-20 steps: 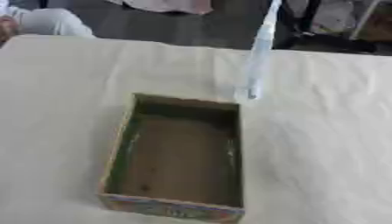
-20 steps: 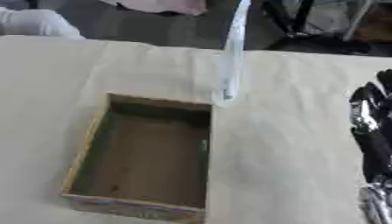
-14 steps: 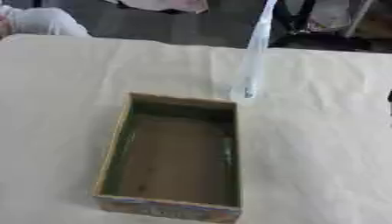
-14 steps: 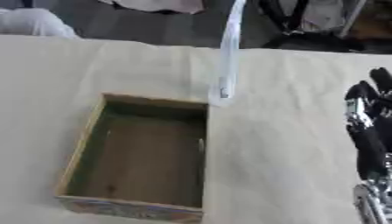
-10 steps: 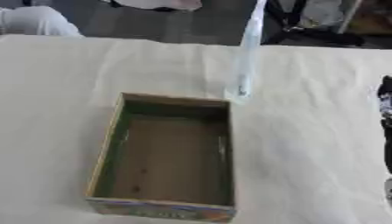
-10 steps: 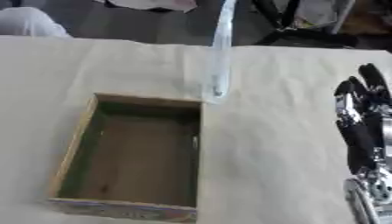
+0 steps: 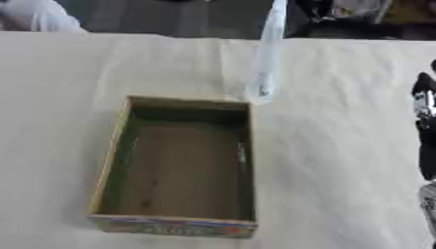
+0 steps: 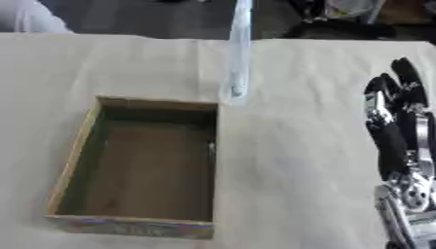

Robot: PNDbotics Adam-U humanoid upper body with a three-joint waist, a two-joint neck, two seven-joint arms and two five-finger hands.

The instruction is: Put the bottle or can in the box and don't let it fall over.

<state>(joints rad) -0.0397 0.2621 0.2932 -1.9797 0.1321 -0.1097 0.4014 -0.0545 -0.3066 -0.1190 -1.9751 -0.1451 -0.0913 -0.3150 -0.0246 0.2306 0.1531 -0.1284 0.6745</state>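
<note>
Now further into view, right hand (image 8: pixel 398 131) hovers open; bottle (image 7: pixel 265 58) stands beside box (image 7: pixel 111 155) rim.

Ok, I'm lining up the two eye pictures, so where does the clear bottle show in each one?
Left eye view: the clear bottle stands upright right of centre at the top, its base just beyond the box's far right corner.
Right eye view: the bottle stands near centre at the top, again by that corner.
Shared landmark: the open box on the cloth, empty in both views.
</note>
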